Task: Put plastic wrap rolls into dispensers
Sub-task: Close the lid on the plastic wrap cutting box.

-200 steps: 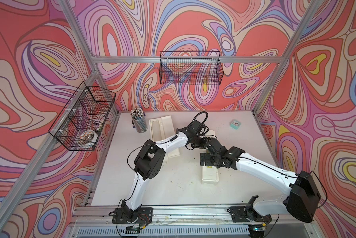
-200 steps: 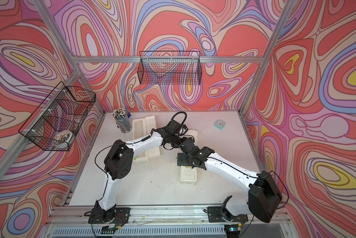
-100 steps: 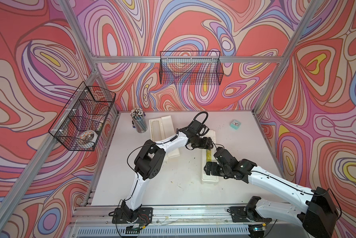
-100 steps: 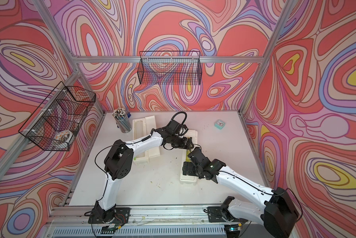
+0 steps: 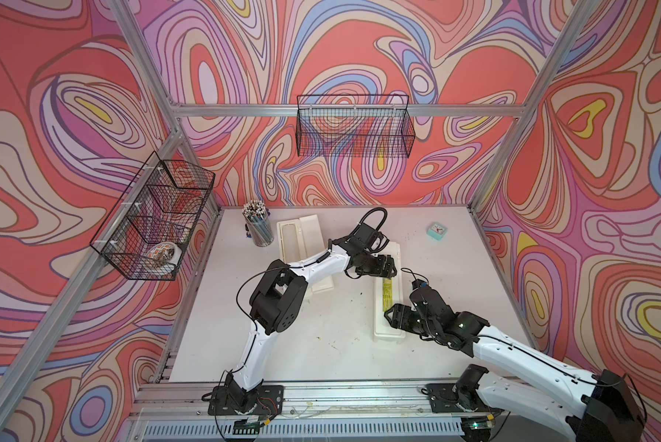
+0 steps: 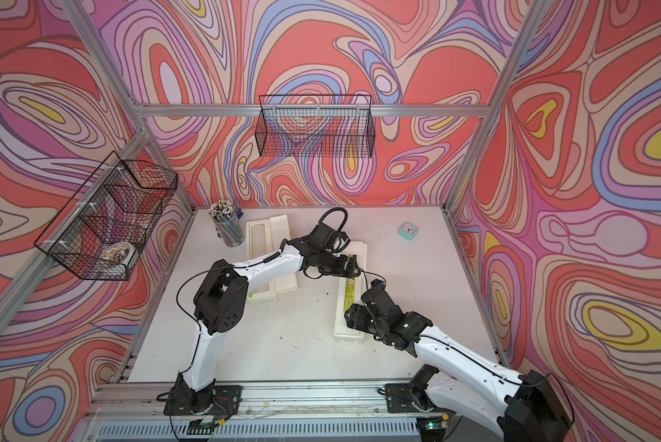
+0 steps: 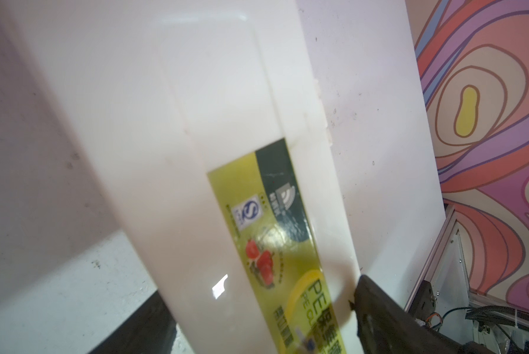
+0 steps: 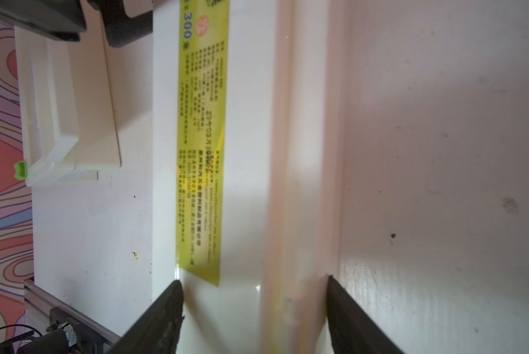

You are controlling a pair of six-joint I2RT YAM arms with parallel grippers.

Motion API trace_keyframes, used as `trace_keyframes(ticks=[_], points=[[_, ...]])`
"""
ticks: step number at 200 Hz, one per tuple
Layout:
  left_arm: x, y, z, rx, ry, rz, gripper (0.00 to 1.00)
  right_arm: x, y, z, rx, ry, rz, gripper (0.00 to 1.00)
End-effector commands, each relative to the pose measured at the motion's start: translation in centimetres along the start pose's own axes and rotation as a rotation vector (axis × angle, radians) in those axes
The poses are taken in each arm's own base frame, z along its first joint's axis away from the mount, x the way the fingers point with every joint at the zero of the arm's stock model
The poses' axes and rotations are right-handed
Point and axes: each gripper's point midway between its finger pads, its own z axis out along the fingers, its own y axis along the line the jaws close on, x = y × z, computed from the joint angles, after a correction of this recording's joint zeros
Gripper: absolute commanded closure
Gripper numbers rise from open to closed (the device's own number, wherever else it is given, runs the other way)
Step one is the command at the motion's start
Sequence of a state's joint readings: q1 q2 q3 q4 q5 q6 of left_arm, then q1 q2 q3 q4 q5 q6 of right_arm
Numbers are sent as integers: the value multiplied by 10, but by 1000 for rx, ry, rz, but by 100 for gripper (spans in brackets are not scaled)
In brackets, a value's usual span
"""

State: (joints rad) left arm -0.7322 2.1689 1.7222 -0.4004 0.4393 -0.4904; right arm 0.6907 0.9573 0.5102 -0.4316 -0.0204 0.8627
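— Far left?
— Wire basket (image 5: pixel 153 225) on the side wall; pencil cup (image 5: pixel 259 231) at the back corner of the table (image 5: pixel 321 356); just beside it, open dispenser (image 5: pixel 300 239), lid folded flat alongside.
— Middle?
— Closed dispenser (image 5: pixel 387 300), yellow label up, on the table, running front to back; left gripper (image 5: pixel 392 269) astride its far end, jaws wide; one finger (image 7: pixel 379 309) touches its edge; clamped or loose, cannot tell.
— Right gripper (image 5: pixel 395 319)?
— Astride the near end; fingers (image 8: pixel 168 306) sit against both long sides; wrist view blurred; squeezing or merely touching, cannot tell.
— Further right?
— Small teal clock (image 5: pixel 436 230), well apart, near the back.
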Motion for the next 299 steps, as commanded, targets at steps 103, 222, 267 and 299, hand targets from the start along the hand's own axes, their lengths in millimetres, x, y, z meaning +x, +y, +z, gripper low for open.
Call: trace_keyframes(ticks=[103,222,267,299], points=[[36,31,20,-110,106,-38,11,59,-56,24,201,226,63,24],[39,37,20,-148,121,-21,11,81,-81,10,272,299,72,60],[35,34,16,-144,114,-14,10,90,-85,13,325,379,63,70],[34,32,12,-145,115,-5,9,84,-85,10,360,374,75,60]])
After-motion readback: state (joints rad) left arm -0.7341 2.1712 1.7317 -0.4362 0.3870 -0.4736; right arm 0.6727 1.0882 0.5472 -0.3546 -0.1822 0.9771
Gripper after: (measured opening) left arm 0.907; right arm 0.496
